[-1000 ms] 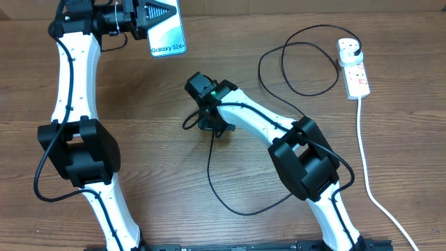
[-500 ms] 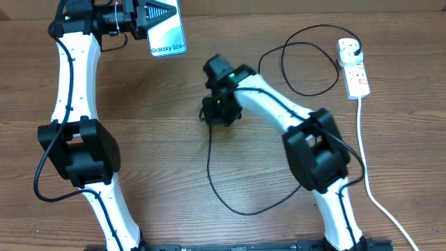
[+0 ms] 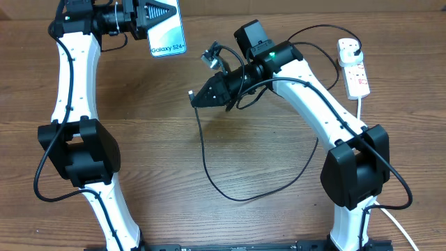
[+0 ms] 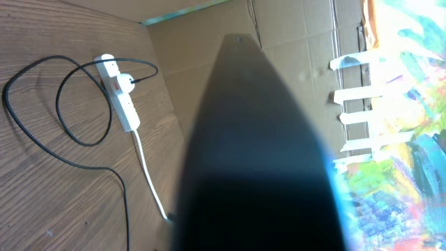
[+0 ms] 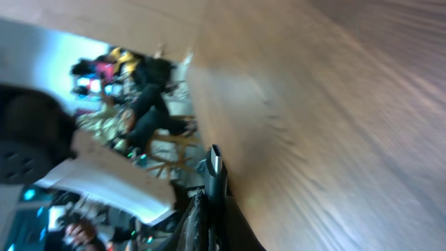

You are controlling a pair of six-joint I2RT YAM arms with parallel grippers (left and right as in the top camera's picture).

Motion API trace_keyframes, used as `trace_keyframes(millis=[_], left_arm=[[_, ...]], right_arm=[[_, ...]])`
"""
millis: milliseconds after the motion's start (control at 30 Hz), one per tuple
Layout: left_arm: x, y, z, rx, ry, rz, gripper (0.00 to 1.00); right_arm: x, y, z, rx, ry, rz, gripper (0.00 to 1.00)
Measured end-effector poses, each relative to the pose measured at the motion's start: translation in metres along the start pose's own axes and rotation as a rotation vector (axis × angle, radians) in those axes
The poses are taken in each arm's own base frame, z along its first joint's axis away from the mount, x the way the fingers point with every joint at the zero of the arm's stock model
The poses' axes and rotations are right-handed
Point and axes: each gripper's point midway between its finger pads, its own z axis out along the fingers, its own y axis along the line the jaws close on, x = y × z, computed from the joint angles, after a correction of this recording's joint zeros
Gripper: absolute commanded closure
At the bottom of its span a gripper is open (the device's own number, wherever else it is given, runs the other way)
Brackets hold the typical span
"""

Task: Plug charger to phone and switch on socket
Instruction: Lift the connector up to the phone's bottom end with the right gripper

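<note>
On our desk the white socket lies near the far right corner. The phone is at the far left, clamped in our closed left gripper. The charger loops across the middle, its connector tip pinched in our closed right gripper, well apart from the phone.

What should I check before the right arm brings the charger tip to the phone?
1. The left gripper is shut on the phone: ok.
2. The right gripper is shut on the charger near its connector tip: ok.
3. Tip at the phone's port: not ok, they are apart.
4. The white plug sits in the socket: ok.
5. Socket switched on: cannot tell.
6. Charger slack on the table: ok.
</note>
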Motion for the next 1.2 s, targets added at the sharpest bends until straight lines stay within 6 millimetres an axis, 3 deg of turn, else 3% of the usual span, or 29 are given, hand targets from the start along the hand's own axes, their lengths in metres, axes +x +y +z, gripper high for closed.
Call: trace_keyframes(millis=[267,633,1200], left_arm=[[0.007,0.001,0.01,0.002,0.021,-0.023,0.96],[0.007,0.021,0.023,-0.103,-0.009,-0.076,0.96],[0.006,0.024,0.023,-0.122,-0.02,-0.076,0.96]], right_arm=[[-0.004,0.019,0.0,-0.109,-0.005,-0.044,0.96],[-0.038,0.02,-0.01,-0.108,-0.106,-0.035,0.96],[-0.061,0.021,-0.023,-0.119,-0.174,0.03,0.96]])
